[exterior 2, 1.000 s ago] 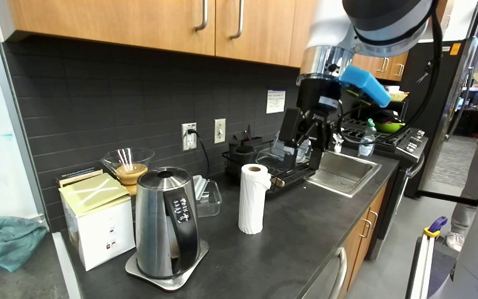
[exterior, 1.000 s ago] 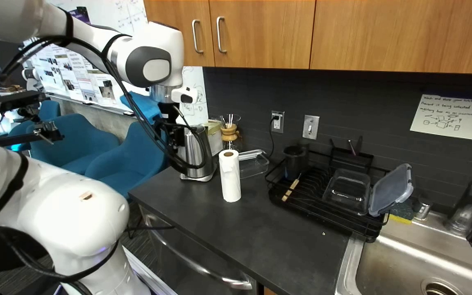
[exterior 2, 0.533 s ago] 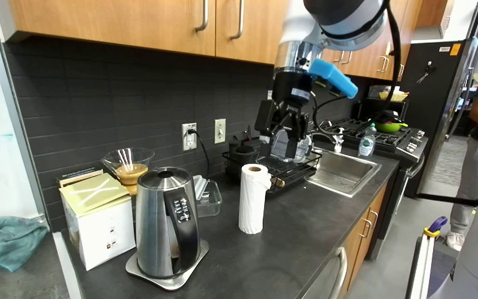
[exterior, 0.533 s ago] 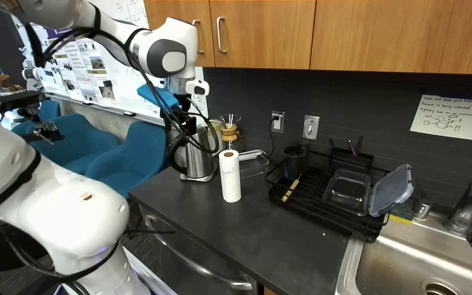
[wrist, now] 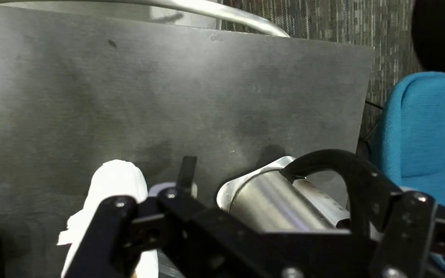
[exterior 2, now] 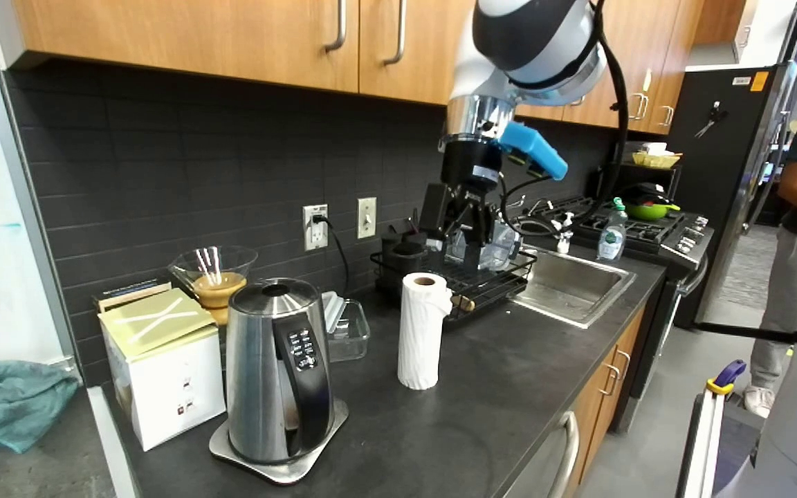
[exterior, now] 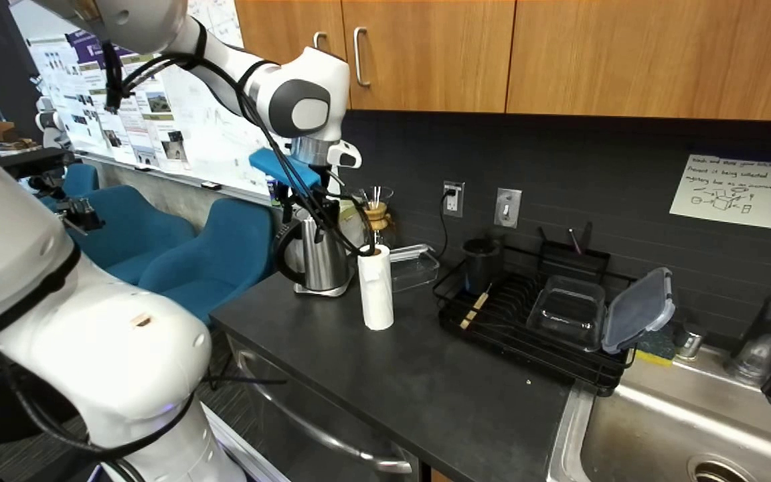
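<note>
My gripper point(exterior 2: 454, 252) hangs fingers-down over the counter, open, its two fingers apart with nothing between them. In an exterior view the gripper point(exterior: 305, 217) and its cables overlap the top of a steel kettle point(exterior: 324, 261), which stands on its base. A white paper towel roll point(exterior 2: 419, 339) stands upright between the kettle point(exterior 2: 267, 387) and the dish rack. From the wrist view, the kettle point(wrist: 280, 202) with its black handle shows beyond and below the fingers, and the towel roll point(wrist: 116, 179) lies to the left. No contact with either is visible; part of the hand is hidden by cables.
Behind the kettle stand a white box point(exterior 2: 170, 394), a glass coffee maker point(exterior 2: 215, 290) and a glass container point(exterior 2: 349, 339). A black dish rack point(exterior: 526, 359) and steel sink point(exterior: 573, 435) sit farther along. Wooden cabinets point(exterior: 425, 53) hang above; blue chairs point(exterior: 205, 248) stand beyond the counter's end.
The arm has swung across the counter, rightward in one exterior view and leftward in another, and now stands slightly lower than half a second ago. Its fingers stay apart; kettle and towel roll have not moved.
</note>
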Robot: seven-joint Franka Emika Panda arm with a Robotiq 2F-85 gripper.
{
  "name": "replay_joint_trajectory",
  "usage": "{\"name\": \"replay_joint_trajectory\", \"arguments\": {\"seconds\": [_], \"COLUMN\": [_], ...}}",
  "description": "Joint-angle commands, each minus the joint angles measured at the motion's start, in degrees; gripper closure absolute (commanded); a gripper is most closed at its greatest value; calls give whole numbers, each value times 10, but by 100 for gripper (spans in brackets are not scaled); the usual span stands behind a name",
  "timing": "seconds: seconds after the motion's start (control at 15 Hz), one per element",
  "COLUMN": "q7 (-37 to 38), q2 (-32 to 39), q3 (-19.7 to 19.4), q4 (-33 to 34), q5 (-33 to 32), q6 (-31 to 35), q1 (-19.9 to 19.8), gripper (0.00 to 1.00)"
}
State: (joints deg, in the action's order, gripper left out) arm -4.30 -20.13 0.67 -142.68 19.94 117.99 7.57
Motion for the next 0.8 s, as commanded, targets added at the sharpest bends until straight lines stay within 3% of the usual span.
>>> {"name": "replay_joint_trajectory", "arguments": {"seconds": [0.0, 0.33, 0.73], "q7": [-36, -67, 45], "q2": [14, 11, 11], "q3": [-5, -11, 18], "q4": [15, 18, 20], "q5": [24, 38, -70], "q6": [5, 6, 3], "q1": [-1, -3, -30], "gripper": [0, 0, 0]}}
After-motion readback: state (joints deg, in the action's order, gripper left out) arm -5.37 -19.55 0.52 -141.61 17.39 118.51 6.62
